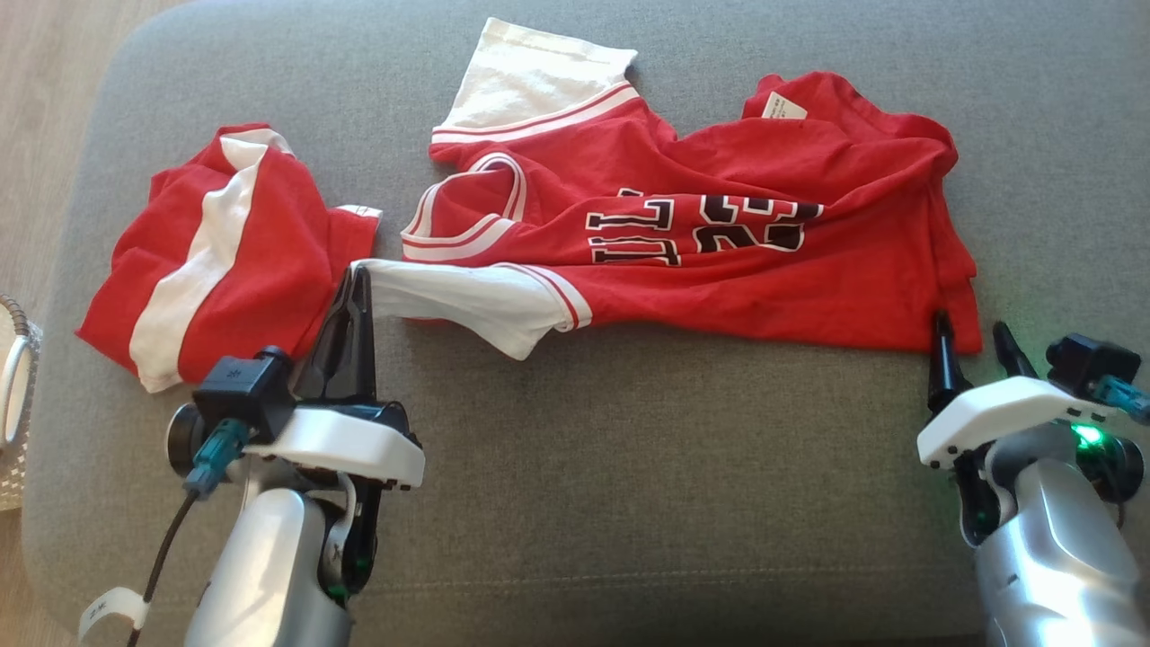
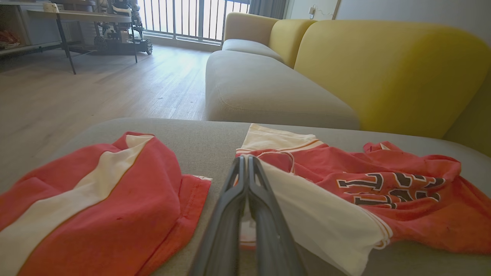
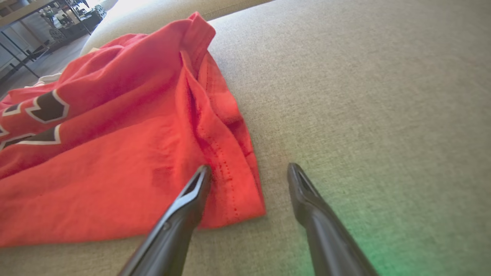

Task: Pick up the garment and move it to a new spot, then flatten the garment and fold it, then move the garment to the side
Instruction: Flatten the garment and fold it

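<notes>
Two grippers counted. Left gripper (image 1: 362, 270): clamped tight on the cuff of the near white sleeve (image 1: 467, 301), fingers (image 2: 232, 199) pressed together with a sliver of cloth between them. Right gripper (image 1: 970, 323): released, spread wide at the hem corner (image 3: 238, 191) of the jersey (image 1: 719, 270), one finger over red cloth and the other over bare upholstery. Hard to tell whether touching the hem or just above it.

Two garments counted, side by side and just apart. Jersey in the middle; to the robot's left, a second garment (image 1: 225, 261), red with a broad white stripe, folded compact.

Both on one grey cushion (image 1: 629, 467), broad and round-cornered. Beyond it, a sofa (image 2: 383, 69) with a grey seat and yellow backs, a pale wooden floor (image 2: 96, 92), a dark-legged table (image 2: 76, 17) and a railing (image 2: 191, 19) against bright light.

Jersey itself: spread lengthwise, rumpled toward the hem. Red, with two white sleeves banded in red, a white-trimmed collar (image 1: 467, 211), dark white-edged lettering (image 1: 701, 229) across the chest and a small label (image 1: 783, 108) at the far edge.
</notes>
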Motion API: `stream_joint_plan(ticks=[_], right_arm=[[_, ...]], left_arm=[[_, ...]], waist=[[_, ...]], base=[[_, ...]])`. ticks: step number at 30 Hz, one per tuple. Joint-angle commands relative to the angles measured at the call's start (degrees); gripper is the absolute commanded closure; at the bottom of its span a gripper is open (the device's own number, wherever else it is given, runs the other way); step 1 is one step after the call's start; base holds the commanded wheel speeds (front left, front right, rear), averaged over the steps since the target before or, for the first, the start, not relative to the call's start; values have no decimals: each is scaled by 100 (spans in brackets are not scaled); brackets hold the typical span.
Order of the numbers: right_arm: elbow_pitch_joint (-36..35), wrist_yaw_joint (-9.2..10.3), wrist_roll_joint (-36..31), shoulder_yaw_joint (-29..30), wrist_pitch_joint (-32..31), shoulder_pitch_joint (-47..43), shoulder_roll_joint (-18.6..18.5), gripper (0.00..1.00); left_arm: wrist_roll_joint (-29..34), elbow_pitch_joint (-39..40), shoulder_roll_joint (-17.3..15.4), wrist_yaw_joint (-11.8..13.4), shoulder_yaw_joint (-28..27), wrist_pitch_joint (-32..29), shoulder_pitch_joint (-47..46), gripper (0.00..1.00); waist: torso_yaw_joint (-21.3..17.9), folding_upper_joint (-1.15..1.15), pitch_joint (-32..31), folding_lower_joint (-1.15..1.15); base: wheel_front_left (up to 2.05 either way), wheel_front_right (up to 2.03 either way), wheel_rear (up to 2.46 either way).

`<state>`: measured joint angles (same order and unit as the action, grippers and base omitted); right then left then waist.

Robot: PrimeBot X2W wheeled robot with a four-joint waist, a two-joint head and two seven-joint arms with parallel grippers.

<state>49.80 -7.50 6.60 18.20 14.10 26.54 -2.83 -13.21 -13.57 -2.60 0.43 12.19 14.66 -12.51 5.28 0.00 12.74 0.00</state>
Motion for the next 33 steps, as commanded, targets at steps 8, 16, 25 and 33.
stream_joint_plan(ticks=[8, 16, 25, 33], right_arm=[[281, 1, 35, -192, 87, 357, -5, 0], [275, 1, 144, -479, 88, 354, -5, 100], [-1341, 1, -84, -997, 88, 91, -5, 100], [-3938, 1, -342, -1266, -627, 44, -67, 100]], left_arm=[[59, 212, -32, -23, -165, 33, -128, 100], [50, 241, -30, -30, -214, 34, -115, 100], [-90, 1104, -29, -156, -440, 34, -133, 100], [-316, 2225, -29, -109, -618, 34, -526, 100]], waist=[[-15, 0, 10, 0], [-37, 0, -62, 0], [-262, 0, -466, 0], [-437, 0, -1053, 0]], base=[[0, 0, 0], [0, 0, 0], [0, 0, 0], [0, 0, 0]])
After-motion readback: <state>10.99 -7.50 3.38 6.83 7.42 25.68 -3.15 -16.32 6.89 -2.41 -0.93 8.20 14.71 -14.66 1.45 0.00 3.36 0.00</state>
